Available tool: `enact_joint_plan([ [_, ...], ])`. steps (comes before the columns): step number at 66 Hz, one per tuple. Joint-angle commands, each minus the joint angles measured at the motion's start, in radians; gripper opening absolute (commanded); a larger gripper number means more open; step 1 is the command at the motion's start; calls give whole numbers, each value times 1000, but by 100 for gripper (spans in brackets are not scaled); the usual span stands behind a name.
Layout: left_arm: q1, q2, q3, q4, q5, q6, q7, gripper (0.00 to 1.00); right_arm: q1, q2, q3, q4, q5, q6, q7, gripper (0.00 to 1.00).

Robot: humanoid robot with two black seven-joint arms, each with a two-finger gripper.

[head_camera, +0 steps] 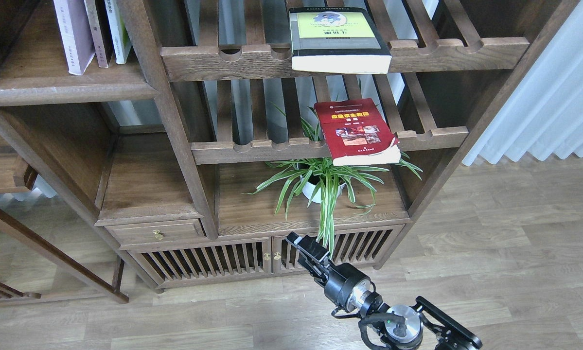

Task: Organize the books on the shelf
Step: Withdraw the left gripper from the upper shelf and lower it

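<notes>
Books are spread over three levels of the bookcase, none of them in a gripper. Right gripper [305, 249]: low in view, in front of the slatted cabinet doors [199, 262], pointing up toward the bookcase; seen dark and nearly end-on, fingers not separable, so cannot tell whether the jaws are released or clenched; nothing visibly held. Left gripper is not in view. Just above the right gripper the long leaves of a spider plant [325, 182] hang over the front edge of the lower board, the lowest leaf tips reaching down to the gripper; the plant's white pot [313, 190] stands on that board. Above the plant, the red book [357, 130] lies flat, cover up, on the lower slatted rack [252, 148], its near end overhanging the notched front rail; plant leaves show behind and beneath it. Higher, the yellow-green book [337, 39] with a dark border lies flat on the upper slatted rack [213, 61], page edges facing the camera and likewise projecting past the rail. At upper left, the solid shelf [67, 90] with a rounded front edge carries the pale lavender book [74, 34] standing on end, leaning slightly, with two more upright volumes [107, 30] touching or just beside it on its right; the tops of all three are cut off by the frame. A thick upright post [162, 107] separates this shelf from the racks. Small drawer with brass knob [158, 235] sits below left. White curtain [554, 97] hangs at right, wood floor [505, 243] beneath.
</notes>
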Motion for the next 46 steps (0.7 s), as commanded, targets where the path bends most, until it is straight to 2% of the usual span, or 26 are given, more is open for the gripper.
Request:
enact_joint_plan([
  [1, 9, -40, -54, -4, -91, -93, -1, 78, -5, 0, 16, 26, 4, 30, 0, 98],
  [3, 9, -50, -57, -4, -113, -96, -1, 80, -5, 0, 16, 27, 4, 42, 0, 98],
  [8, 11, -66, -65, -7, -153, -105, 3, 94, -15, 0, 13, 27, 3, 115, 0, 98],
  [11, 11, -66, -71, -7, -159, -123, 0, 97, -15, 0, 11, 27, 3, 148, 0, 98],
  [15, 12, -72, -97, -4, -185, -166, -1, 98, -15, 0, 13, 29, 3, 204, 0, 98],
  [24, 50, -77, -114, -30, -231, -166, -1, 99, -16, 0, 19, 32, 3, 300, 0, 98],
  [38, 103, -87, -161, -185, -240, -166, -1, 100, -35, 0, 25, 37, 3, 304, 2, 98],
  [46, 178, -100, -206, -280, -268, -166, 0, 100, -36, 0, 23, 37, 3, 304, 2, 98],
])
